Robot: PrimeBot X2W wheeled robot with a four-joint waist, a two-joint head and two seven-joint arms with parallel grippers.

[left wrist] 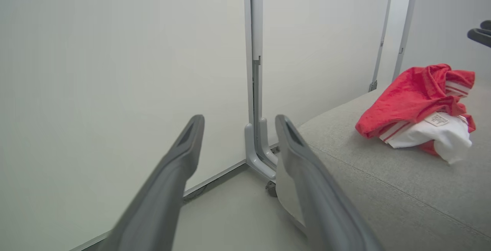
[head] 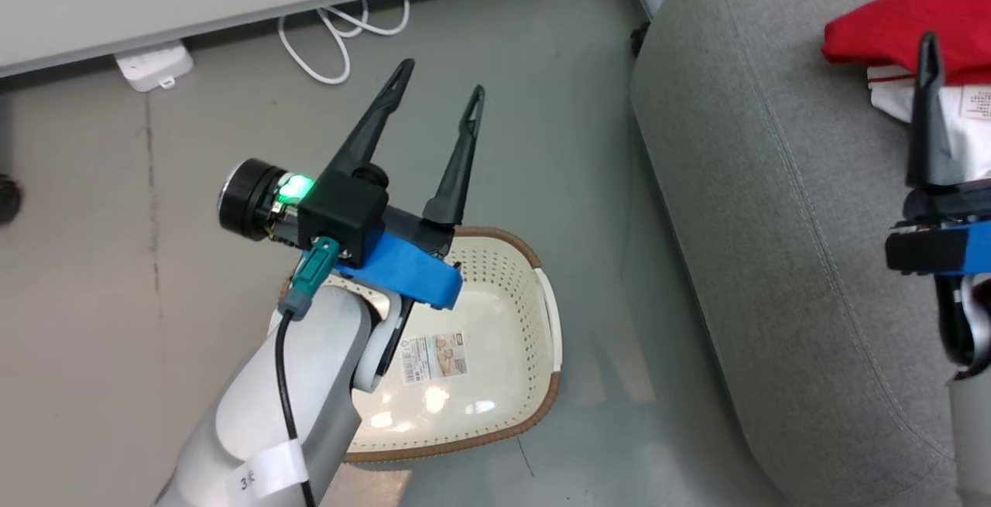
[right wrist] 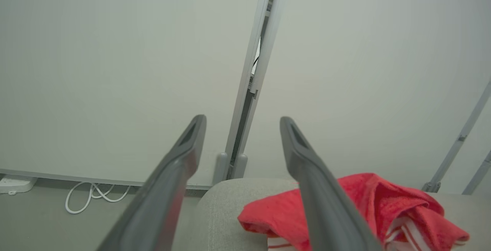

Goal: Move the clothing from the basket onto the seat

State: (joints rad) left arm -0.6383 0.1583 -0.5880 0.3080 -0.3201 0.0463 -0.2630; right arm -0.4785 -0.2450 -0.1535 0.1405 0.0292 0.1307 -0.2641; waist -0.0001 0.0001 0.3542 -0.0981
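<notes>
The clothing (head: 913, 23), bright red with white stripes and a white lining, lies bunched on the grey seat (head: 774, 220) at the far right. The cream basket (head: 507, 275) stands on the floor left of the seat and holds only a paper label on its bottom. My left gripper (head: 440, 81) hovers open above the basket's far rim, with nothing between its fingers. My right gripper (right wrist: 242, 120) is open over the seat, one dark finger (head: 929, 104) reaching up in front of the clothing (right wrist: 368, 201). In the left wrist view the clothing (left wrist: 414, 97) sits to the right on the seat (left wrist: 402, 189).
A white cable (head: 341, 27) and a white power strip (head: 153, 66) lie on the floor by the pale partition wall. The partition's grey metal foot (left wrist: 261, 155) stands at the seat's far corner. Bare grey floor stretches left of the basket.
</notes>
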